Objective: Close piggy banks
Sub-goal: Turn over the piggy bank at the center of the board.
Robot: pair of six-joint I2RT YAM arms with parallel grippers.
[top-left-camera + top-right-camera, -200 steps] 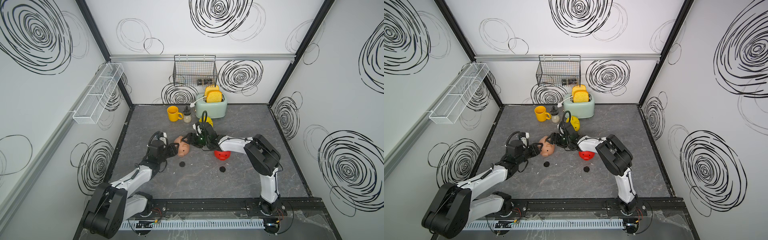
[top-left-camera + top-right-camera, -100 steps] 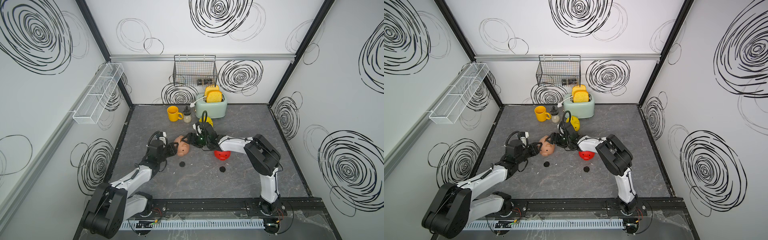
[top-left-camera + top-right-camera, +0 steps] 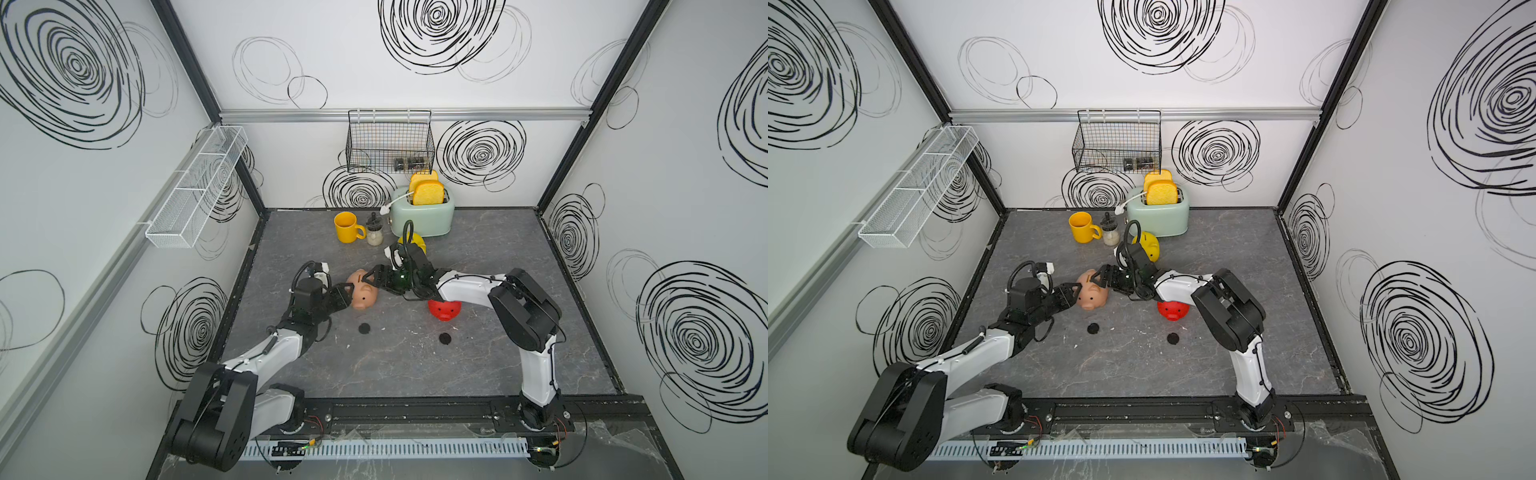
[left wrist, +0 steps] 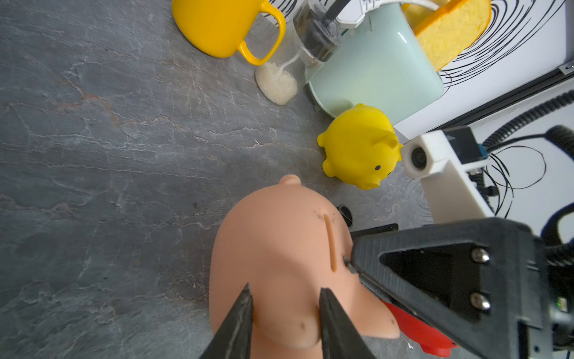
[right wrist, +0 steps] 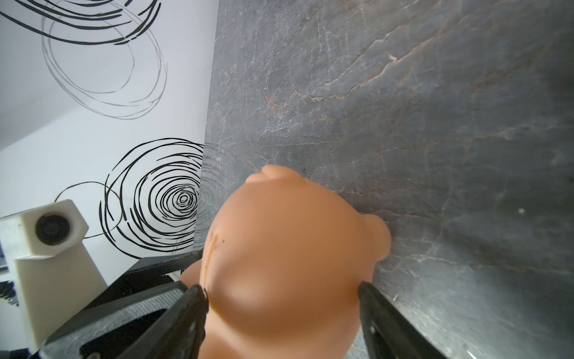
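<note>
Both top views look steeply down from high above the front edge onto the whole table (image 3: 415, 365), side by side (almost one picture). Each wrist view looks along its jaws, very near the pink piggy bank (image 4: 279, 248), from opposite sides: the left shows the right wrist camera (image 4: 419, 158), the right shows the left wrist camera (image 5: 52, 228).

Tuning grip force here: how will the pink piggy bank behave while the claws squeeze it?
Probably not very slippery: the pink piggy bank looks matte but rounded, so it may squirt out. Likely light and hollow, given its coin slot. It perhaps yields a little where the left claw pinches it.
</note>
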